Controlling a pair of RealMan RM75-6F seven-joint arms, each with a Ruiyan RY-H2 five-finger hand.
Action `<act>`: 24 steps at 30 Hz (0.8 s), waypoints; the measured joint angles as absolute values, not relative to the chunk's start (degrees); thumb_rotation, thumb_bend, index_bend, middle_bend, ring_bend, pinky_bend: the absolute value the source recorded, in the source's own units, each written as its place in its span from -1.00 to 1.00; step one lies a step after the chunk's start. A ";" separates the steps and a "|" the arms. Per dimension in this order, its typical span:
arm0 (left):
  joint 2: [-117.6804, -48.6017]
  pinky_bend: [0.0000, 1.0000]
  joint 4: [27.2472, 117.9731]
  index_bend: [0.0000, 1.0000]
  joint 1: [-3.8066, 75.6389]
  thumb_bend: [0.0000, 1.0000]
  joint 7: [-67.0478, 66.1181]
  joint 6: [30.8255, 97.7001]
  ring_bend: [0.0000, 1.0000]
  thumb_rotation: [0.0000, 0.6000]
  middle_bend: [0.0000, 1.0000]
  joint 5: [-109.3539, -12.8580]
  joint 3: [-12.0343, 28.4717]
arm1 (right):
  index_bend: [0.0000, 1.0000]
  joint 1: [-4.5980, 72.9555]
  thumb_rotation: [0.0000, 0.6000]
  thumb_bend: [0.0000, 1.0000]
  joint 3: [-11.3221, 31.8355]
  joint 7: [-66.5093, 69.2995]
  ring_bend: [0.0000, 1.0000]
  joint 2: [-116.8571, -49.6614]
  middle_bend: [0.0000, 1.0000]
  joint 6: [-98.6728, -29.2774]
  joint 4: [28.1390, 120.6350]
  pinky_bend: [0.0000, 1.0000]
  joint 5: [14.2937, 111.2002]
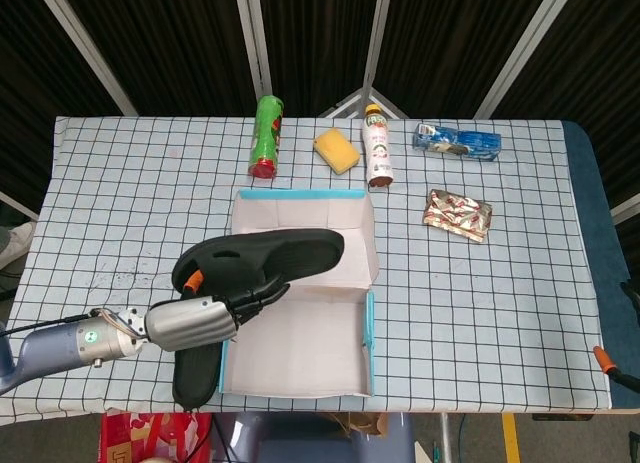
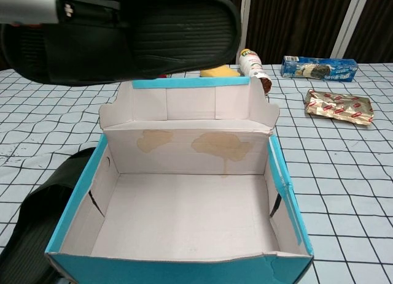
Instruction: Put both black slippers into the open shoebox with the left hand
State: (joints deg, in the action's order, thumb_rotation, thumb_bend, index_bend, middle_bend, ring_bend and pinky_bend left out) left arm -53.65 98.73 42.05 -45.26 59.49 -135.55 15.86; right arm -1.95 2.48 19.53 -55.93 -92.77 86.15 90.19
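My left hand (image 1: 200, 321) grips one black slipper (image 1: 265, 258) and holds it in the air, lying crosswise over the left part of the open shoebox (image 1: 300, 358). In the chest view that slipper (image 2: 153, 32) fills the top left with its ribbed sole facing the camera, above the shoebox's (image 2: 279, 180) back flap. The left hand (image 2: 31, 5) shows only at the top left corner there. The second black slipper (image 1: 195, 368) lies on the table against the box's left wall, and the chest view has this second slipper (image 2: 37, 229) at the lower left. The right hand is just visible at the right edge of the head view.
Along the table's far side lie a green can (image 1: 267, 135), a yellow sponge (image 1: 337, 150), a white bottle (image 1: 377, 145) and a blue packet (image 1: 458, 141). A silver foil packet (image 1: 459, 214) lies to the right of the box. A red bag (image 1: 150, 438) sits below the table's front edge.
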 measured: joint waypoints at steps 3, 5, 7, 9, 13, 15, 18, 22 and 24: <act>-54.40 -1.00 98.63 0.03 45.15 -0.19 -46.18 56.81 -1.00 1.00 -0.11 -136.73 16.08 | -0.82 -1.87 1.00 -0.38 2.40 19.61 -0.73 -55.96 -0.80 -92.73 86.12 -0.93 90.45; -55.15 -1.00 98.09 0.03 46.76 -0.18 -46.45 55.71 -1.00 1.00 -0.10 -137.52 15.92 | -0.82 -1.82 1.00 -0.38 2.36 19.72 -0.73 -55.96 -0.80 -92.68 86.09 -0.93 90.53; -56.22 -1.00 97.45 0.03 47.55 -0.18 -46.44 55.44 -1.00 1.00 -0.09 -137.78 15.55 | -0.82 -1.80 1.00 -0.38 2.38 19.85 -0.73 -55.95 -0.80 -92.66 86.02 -0.93 90.45; -57.74 -1.00 96.61 0.03 48.14 -0.18 -46.45 55.63 -1.00 1.00 -0.09 -137.96 14.94 | -0.82 -1.83 1.00 -0.38 2.44 20.10 -0.73 -55.93 -0.80 -92.66 85.94 -0.93 90.27; -60.88 -1.00 94.74 0.03 48.59 -0.18 -46.56 56.53 -1.00 1.00 -0.08 -138.03 13.28 | -0.82 -1.88 1.00 -0.38 2.52 20.60 -0.73 -55.91 -0.80 -92.68 85.75 -0.93 90.02; -62.49 -1.00 93.44 0.03 48.81 -0.18 -46.83 56.85 -1.00 1.00 -0.08 -138.26 12.17 | -0.82 -1.88 1.00 -0.38 2.50 20.71 -0.73 -55.91 -0.80 -92.65 85.66 -0.93 90.06; -64.67 -1.00 91.62 0.03 49.13 -0.18 -47.26 57.06 -1.00 1.00 -0.08 -138.62 10.50 | -0.82 -1.86 1.00 -0.38 2.44 20.73 -0.73 -55.90 -0.80 -92.62 85.69 -0.93 90.14; -67.21 -1.00 89.28 0.03 49.66 -0.18 -47.58 57.20 -1.00 1.00 -0.08 -138.69 9.19 | -0.82 -1.85 1.00 -0.38 2.46 20.79 -0.73 -55.90 -0.80 -92.56 85.71 -0.93 90.05; -68.30 -1.00 88.00 0.03 49.99 -0.18 -47.55 57.16 -1.00 1.00 -0.08 -138.48 8.65 | -0.82 -1.79 1.00 -0.38 2.44 20.81 -0.73 -55.91 -0.80 -92.49 85.69 -0.93 90.12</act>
State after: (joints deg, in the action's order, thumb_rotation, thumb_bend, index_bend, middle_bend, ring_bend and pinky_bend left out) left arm -68.30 88.00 49.99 -47.55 57.16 -138.48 8.65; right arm -1.79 2.44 20.81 -55.91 -92.49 85.69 90.12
